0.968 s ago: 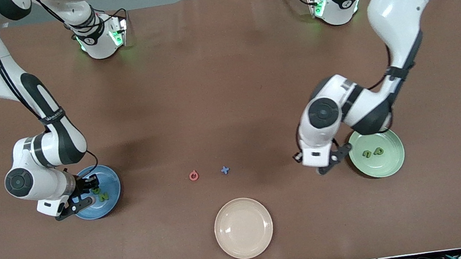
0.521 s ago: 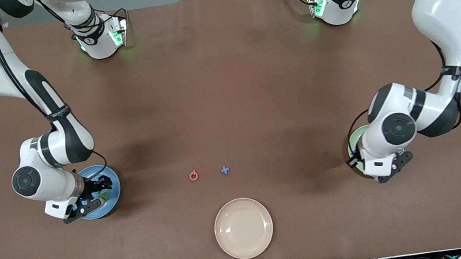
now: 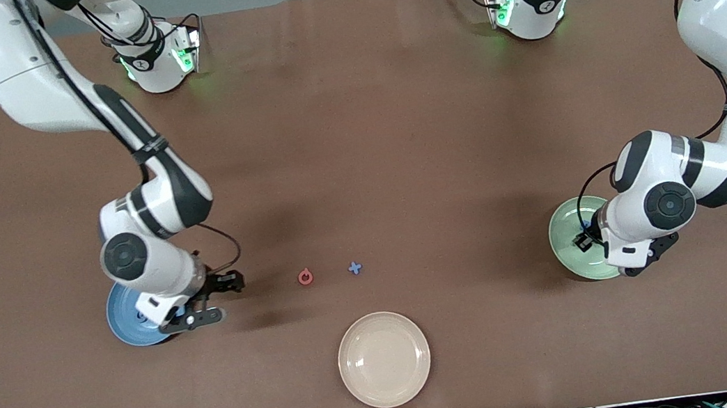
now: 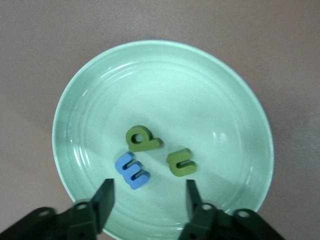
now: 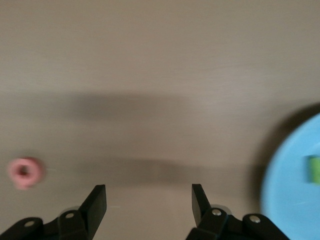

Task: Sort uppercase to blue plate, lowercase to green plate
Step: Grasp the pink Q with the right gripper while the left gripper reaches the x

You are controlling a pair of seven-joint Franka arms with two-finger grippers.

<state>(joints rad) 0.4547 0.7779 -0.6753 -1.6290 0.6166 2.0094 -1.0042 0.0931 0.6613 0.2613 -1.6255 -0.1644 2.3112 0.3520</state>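
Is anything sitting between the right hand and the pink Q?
Nothing visible. The right hand, open and empty, is beside the blue plate, and only bare table lies between it and the Q. The x lies past the Q, toward the left arm's end.

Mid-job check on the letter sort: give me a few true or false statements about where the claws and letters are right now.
1. The green plate holds three letters. True: the blue m, green p and green n lie in it.
2. The left claw grips a letter. False: it is open and empty over the green plate.
3. The red-pink Q and blue x lie on the bare table. True.
4. The cream plate holds a letter. False: nothing lies in it.
5. The right claw is shut on the Q. False: it is open over the table beside the blue plate.
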